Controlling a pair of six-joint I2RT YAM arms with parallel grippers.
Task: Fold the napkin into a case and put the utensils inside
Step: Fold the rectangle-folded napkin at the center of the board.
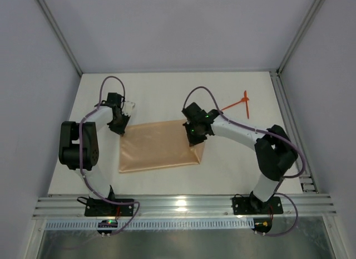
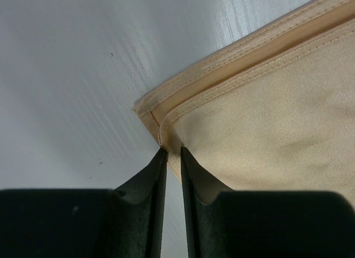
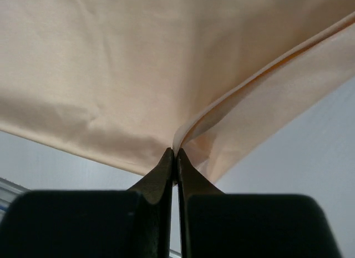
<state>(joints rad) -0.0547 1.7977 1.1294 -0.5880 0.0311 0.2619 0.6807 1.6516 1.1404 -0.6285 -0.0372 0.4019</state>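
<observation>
The peach napkin [image 1: 158, 146] lies doubled into a flat rectangle on the white table; no case shape shows. My left gripper [image 1: 119, 128] is at its far left corner. In the left wrist view its jaws [image 2: 172, 150] stand a narrow gap apart, and the hemmed corner of the napkin [image 2: 266, 102] lies between the tips. My right gripper [image 1: 194, 137] is at the near right corner. It [image 3: 176, 151] is shut on a lifted edge of the napkin [image 3: 111, 64]. The two orange-red utensils [image 1: 233, 104] lie crossed on the table at the far right, apart from both grippers.
Grey walls close in the table on the left, back and right. A metal rail [image 1: 178, 206] runs along the near edge by the arm bases. Bare white table [image 1: 167, 94] lies beyond the napkin.
</observation>
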